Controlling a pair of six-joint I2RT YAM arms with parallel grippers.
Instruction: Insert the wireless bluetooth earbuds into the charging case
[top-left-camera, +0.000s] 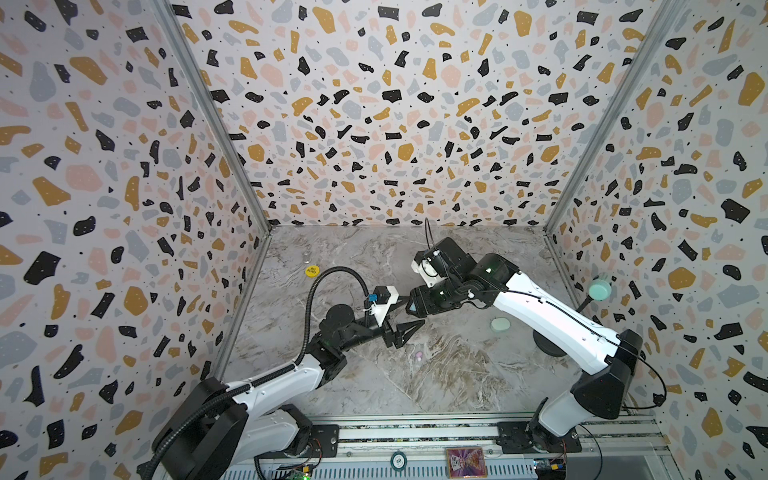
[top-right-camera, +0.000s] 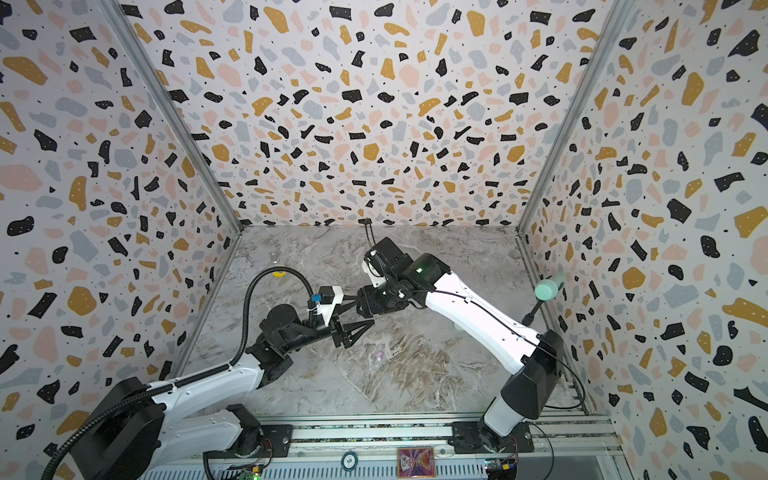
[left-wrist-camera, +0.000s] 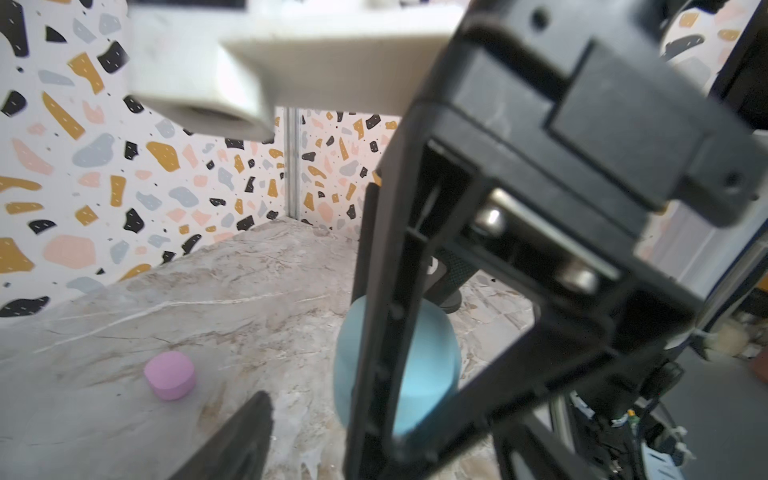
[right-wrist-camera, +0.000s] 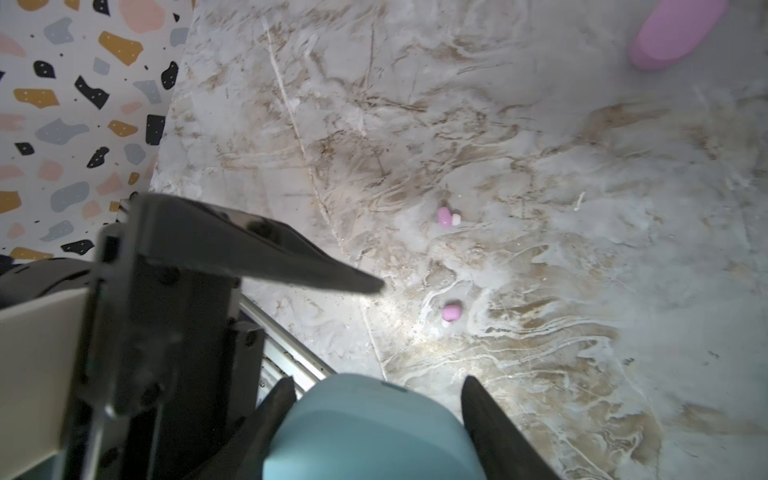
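pink earbuds (right-wrist-camera: 448, 217) (right-wrist-camera: 451, 312): two, white-tipped, lying apart | blue charging case (right-wrist-camera: 365, 428): gripped by right pincer (right-wrist-camera: 378, 384)

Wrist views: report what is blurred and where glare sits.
Left wrist view: the white mount up close is soft, the pink case fairly crisp; right wrist view: the blue case is blurred, and glare whitens the marble table beside a pink earbud.

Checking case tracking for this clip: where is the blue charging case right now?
In the right wrist view the blue charging case sits between the right end effector's fingers, over the table, beside the left end effector.
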